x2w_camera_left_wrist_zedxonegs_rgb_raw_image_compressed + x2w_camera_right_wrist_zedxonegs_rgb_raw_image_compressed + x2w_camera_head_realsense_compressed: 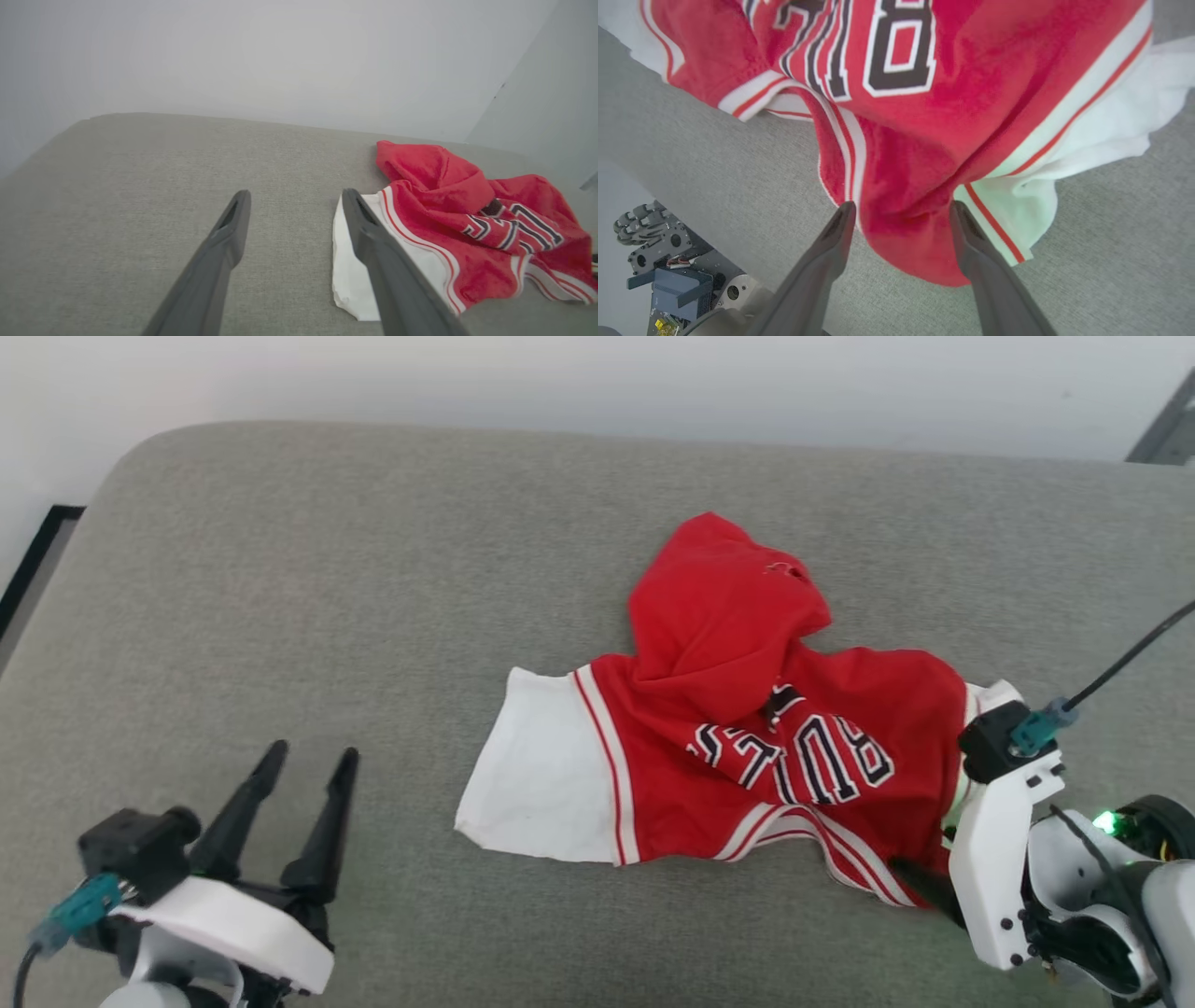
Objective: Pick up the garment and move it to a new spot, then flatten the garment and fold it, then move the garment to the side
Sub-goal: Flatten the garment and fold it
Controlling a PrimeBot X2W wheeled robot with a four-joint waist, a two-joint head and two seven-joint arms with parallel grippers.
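**Ana:** Start at the left. How did the left pincer (pixel 313 751) stand?

**Ben:** Wide, with nothing between its fingers, hovering over bare grey cushion (pixel 373 569). The garment (pixel 747 747) lay off to its right and a little ahead. The white sleeve (pixel 541 775) was the nearest part, showing just past its right finger in its own wrist view.

**Ana:** And further right of it?

**Ben:** Beyond the sleeve came the red body, rumpled, with the black lettering (pixel 812 761) creased. A red lobe (pixel 719 597) was heaped over it on the far side.

**Ana:** The right pincer (pixel 901 205)?

**Ben:** Its fingers also stood wide. A red fold bulged between the tips, with the other white sleeve (pixel 1087 140) just ahead and to its right. The cloth seemed to lie loose there, not pinched.

**Ana:** So which step was that?

**Ben:** I'd judge the shirt had been set down and flattening was due. To do it well, each pincer should take only its own near sleeve edge, low against the cushion. Then both should draw apart evenly so the letters come smooth. The heaped lobe would likely need its own pull away from the pincers. Grabbing deep into the bunch risks catching two layers at once.

**Ana:** Any bins or baskets, anything holding something?

**Ben:** None that I saw. The garment lay straight on the cushion, inside nothing.
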